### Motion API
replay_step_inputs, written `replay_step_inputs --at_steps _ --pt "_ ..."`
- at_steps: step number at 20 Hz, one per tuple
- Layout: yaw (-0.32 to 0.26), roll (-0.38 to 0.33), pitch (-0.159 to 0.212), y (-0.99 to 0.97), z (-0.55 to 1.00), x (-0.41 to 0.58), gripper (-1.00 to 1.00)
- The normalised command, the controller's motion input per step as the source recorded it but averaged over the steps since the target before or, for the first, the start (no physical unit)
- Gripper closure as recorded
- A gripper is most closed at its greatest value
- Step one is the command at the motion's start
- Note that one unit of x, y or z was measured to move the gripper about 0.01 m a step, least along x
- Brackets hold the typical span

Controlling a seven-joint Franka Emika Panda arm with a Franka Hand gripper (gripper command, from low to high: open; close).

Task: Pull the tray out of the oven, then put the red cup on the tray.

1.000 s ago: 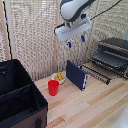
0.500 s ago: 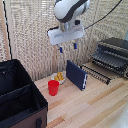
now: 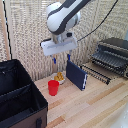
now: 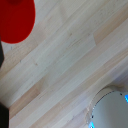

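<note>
The red cup [image 3: 53, 87] stands upright on the wooden table, in front of a small white bowl [image 3: 59, 77]. My gripper [image 3: 61, 59] hangs open above the bowl and cup, its blue-tipped fingers apart and holding nothing. In the wrist view the red cup [image 4: 15, 20] shows from above at one corner, with a white part of my own arm at the opposite corner. The oven [image 3: 115, 50] sits at the exterior view's right, and the barred dark tray [image 3: 104, 64] sticks out of its front.
An upright dark-blue flat box [image 3: 76, 75] stands between the bowl and the tray. A large black fabric case [image 3: 17, 95] fills the exterior view's left, close beside the cup. A slatted blind backs the table.
The arm has moved down and toward the exterior view's left, from above the blue box to above the bowl and cup. The cup, bowl, box and tray have not moved.
</note>
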Motion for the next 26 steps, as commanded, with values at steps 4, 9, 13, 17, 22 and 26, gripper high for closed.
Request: replay_step_inputs --at_steps 4,9,13,17,22,26 --pt "-0.041 -0.028 0.018 0.18 -0.40 -0.107 -1.00" --pt "-0.004 -0.069 0.000 0.01 -0.40 -0.152 -1.00" --pt "0.000 -0.041 0.000 0.00 -0.45 -0.118 -1.00" --pt "-0.001 -0.042 0.000 0.01 -0.55 -0.010 -1.00" --pt "0.000 -0.016 -0.016 -0.01 -0.47 0.000 -1.00" --pt "0.006 0.018 -0.012 -0.16 -0.24 0.136 1.00"
